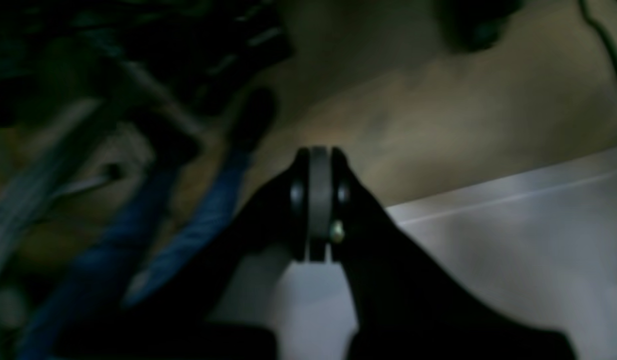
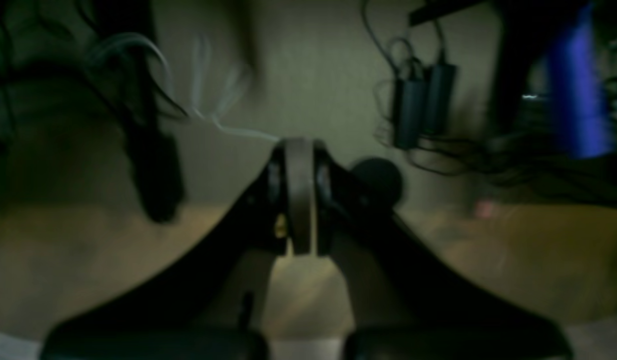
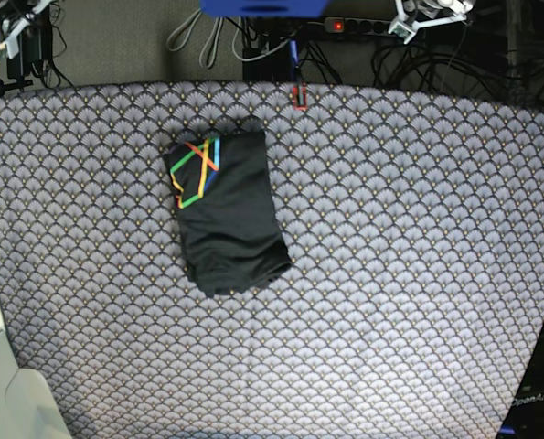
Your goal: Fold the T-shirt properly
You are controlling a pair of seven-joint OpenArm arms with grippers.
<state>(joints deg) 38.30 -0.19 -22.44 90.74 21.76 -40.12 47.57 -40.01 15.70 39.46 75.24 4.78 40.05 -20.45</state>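
The T-shirt (image 3: 230, 219) lies folded into a compact dark rectangle on the scallop-patterned tablecloth (image 3: 390, 229), left of centre, with its coloured line logo (image 3: 197, 169) facing up at the far end. Both arms show in the base view. In the left wrist view my left gripper (image 1: 318, 155) is shut with nothing between its fingers, over a dim floor and a pale surface. My right gripper (image 2: 298, 147) is also shut and empty, with floor and cables behind it. No shirt appears in either wrist view.
A red clamp (image 3: 299, 94) holds the cloth at the table's back edge. Behind it are a power strip (image 3: 354, 25) and tangled cables. Two black power adapters (image 2: 423, 100) hang in the right wrist view. A person's legs in blue trousers show in the left wrist view.
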